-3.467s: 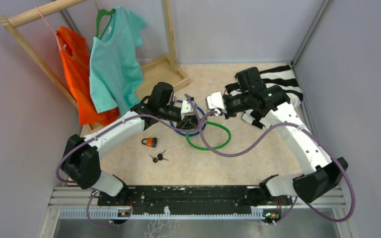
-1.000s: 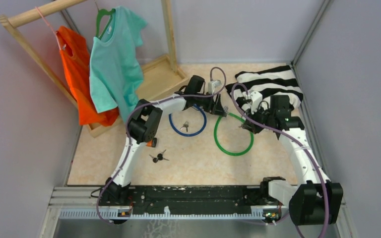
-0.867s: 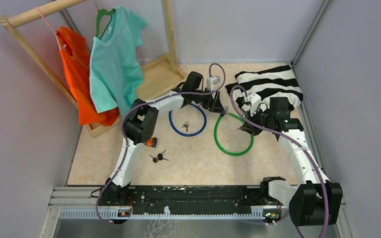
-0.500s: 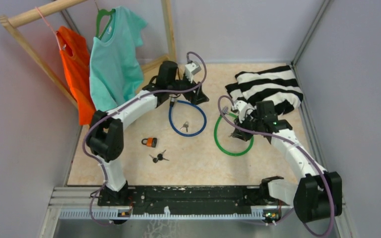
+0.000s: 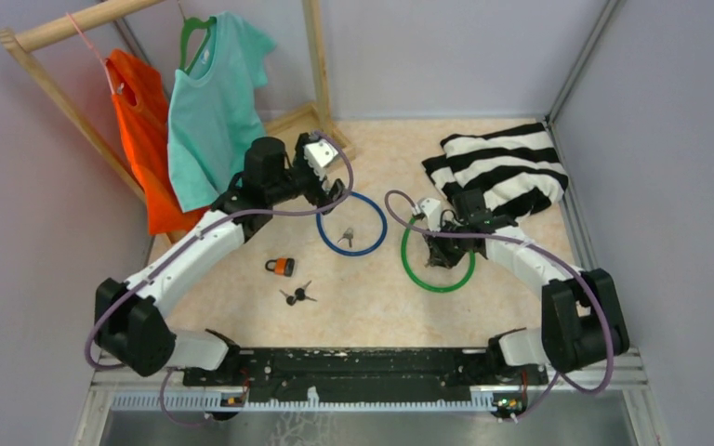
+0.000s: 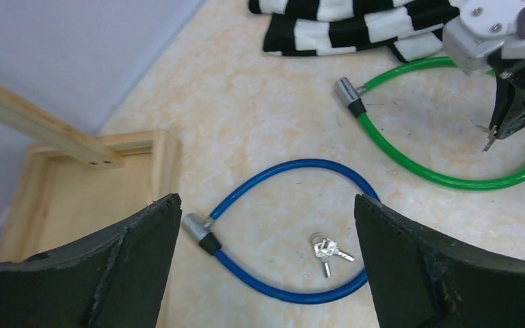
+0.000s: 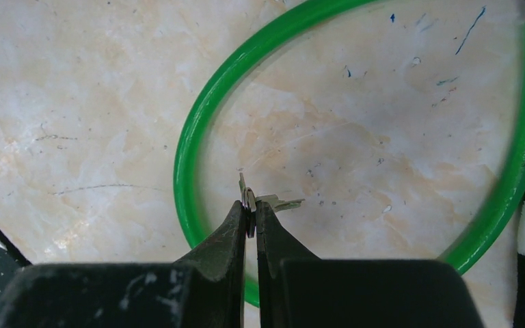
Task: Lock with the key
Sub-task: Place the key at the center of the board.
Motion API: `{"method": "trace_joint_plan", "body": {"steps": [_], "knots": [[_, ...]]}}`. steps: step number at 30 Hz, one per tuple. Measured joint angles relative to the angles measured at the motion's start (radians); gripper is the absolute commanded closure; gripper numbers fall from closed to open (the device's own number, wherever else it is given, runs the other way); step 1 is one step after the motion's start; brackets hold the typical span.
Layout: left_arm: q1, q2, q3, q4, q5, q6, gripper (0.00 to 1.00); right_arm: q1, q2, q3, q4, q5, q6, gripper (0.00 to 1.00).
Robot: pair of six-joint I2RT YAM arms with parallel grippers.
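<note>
My right gripper [image 7: 251,217], pinched shut on the key [image 7: 273,201], hangs inside the green lock [image 7: 193,137] loop, with the barrel [image 6: 345,91] just far-left of it; the left gripper [image 6: 265,201] gapes empty, farther off.

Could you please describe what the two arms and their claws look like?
Both the left arm and right arm have white shells, black joints and a loose purple cable. The left claw has broad black fingers with rough edges; the right claw has black fingers tapering to points.
</note>
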Motion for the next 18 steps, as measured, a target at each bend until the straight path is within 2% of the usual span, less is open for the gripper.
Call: {"method": "trace_joint_plan", "body": {"steps": [4,7,9,14,18], "knots": [[0.004,-0.111,-0.013,-0.013,-0.061,0.043,0.0,0.016,0.052,0.0,0.012,0.05,0.001,0.93],[0.006,-0.153,-0.019,-0.024,-0.088,0.051,0.0,0.02,0.08,0.0,0.015,0.084,0.006,0.84],[0.006,-0.169,-0.036,-0.029,-0.098,0.051,0.0,0.021,0.081,0.004,0.018,0.098,0.01,0.76],[0.013,-0.187,-0.094,-0.045,-0.142,0.051,0.0,0.022,0.082,0.028,0.02,0.132,0.024,0.42],[0.035,-0.208,-0.142,-0.048,-0.174,0.043,0.0,0.022,0.063,0.028,0.018,0.152,0.027,0.32]]}}
